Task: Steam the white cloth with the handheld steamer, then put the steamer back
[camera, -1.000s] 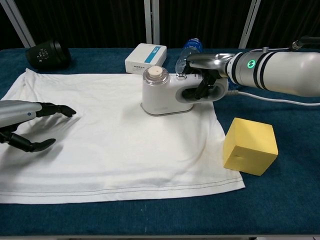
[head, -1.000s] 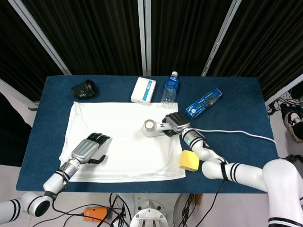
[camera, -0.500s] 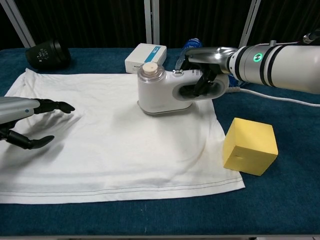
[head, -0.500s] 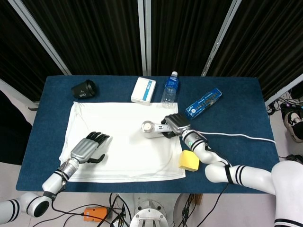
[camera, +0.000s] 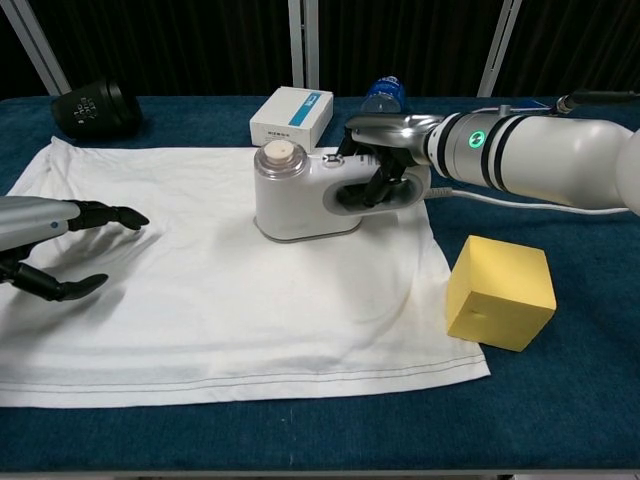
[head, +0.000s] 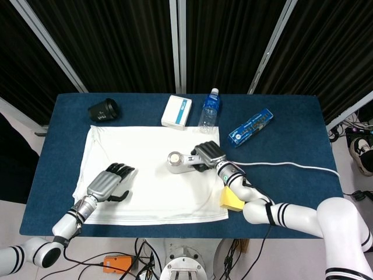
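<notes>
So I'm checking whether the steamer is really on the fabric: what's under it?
The handheld steamer, held by the right hand, sits on the white cloth, which lies on the blue table. The cloth directly beneath its base is covered.

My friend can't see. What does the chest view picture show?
The right hand grips a white steamer standing on a white cloth spread over a blue table. The left hand hovers open at the cloth's left edge. A yellow block sits right of the cloth; a white box, bottle and black lens stand behind.
</notes>
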You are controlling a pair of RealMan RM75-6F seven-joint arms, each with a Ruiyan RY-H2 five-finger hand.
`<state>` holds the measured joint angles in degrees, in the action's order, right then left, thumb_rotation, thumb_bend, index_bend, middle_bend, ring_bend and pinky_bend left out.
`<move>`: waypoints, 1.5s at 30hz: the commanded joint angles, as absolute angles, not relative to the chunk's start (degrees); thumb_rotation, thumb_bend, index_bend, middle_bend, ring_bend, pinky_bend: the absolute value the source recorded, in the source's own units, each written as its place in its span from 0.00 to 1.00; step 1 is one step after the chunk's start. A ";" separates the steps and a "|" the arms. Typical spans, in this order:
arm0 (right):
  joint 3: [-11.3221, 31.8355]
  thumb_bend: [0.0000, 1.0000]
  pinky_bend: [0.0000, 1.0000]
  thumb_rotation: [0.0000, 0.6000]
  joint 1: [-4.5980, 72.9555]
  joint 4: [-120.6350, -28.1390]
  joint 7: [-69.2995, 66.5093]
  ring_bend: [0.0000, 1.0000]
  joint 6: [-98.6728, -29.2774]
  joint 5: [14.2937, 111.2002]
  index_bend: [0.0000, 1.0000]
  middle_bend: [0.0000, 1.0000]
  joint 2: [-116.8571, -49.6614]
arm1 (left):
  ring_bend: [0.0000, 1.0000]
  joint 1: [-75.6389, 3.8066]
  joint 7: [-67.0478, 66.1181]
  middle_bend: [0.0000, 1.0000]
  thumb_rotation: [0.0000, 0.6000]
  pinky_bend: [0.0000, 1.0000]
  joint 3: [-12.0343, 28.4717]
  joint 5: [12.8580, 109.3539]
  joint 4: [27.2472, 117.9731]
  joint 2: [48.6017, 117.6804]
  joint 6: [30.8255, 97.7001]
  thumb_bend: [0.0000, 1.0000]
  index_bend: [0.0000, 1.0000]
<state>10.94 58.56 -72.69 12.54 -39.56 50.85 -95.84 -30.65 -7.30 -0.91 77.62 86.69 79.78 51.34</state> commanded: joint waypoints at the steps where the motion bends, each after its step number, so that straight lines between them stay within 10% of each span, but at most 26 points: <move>1: 11.14 0.58 0.55 1.00 58.12 -70.96 13.06 0.89 -40.40 49.88 0.97 0.87 -95.74 | 0.00 -30.68 -7.35 0.08 0.62 0.00 -0.95 77.61 86.65 79.83 51.36 0.38 0.06; 45: 10.42 0.58 0.55 1.00 53.07 -86.60 3.05 0.89 -38.20 57.64 0.97 0.87 -84.15 | 0.00 -31.19 -8.02 0.08 0.62 0.00 -1.49 77.76 86.47 80.53 51.57 0.38 0.06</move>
